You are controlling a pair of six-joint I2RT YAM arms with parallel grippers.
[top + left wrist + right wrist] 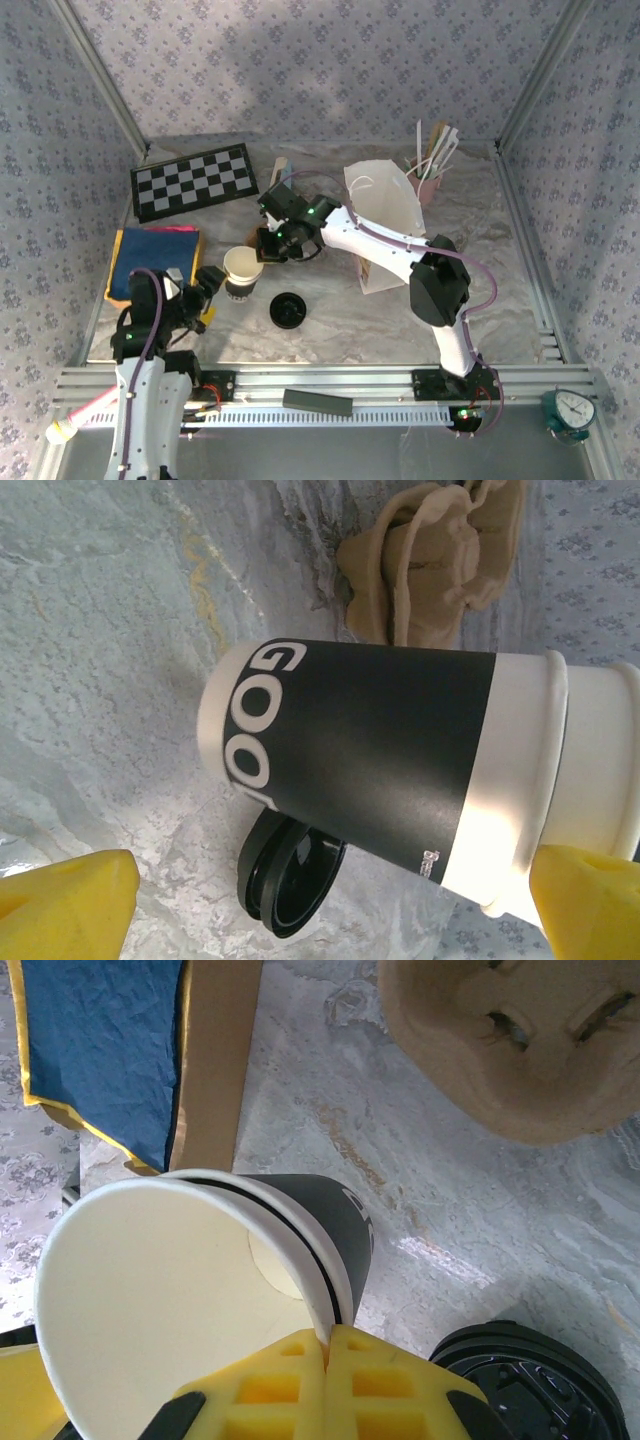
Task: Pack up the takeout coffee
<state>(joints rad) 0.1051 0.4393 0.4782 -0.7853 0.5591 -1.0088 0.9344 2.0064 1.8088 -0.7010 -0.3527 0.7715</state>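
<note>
The takeout coffee (239, 290), as I read it, is the dark-sided paper cup standing on the table (520, 300) just ahead of my left arm, with no lid on. An inner cup (150, 1300) looks nested in its mouth, giving a double rim. My left gripper (325, 900) is spread wide, one finger toward the rim and one toward the base, both on the cup's left side, clear of it. My right gripper (327, 1360) is closed tight, and the inner cup's rim runs straight into the seam between its fingers, so I judge it pinched on that thin wall. The loose black lid (530, 1385) lies flat just beside the base, and the cardboard cup carrier (510, 1040) sits near.

The inner cup's floor shows bare, so I expect little weight. Paper walls are soft near the open mouth and will crumple, and the printed side looks smooth and may slip. I would close gently on the middle of the dark band, below the rim.
</note>
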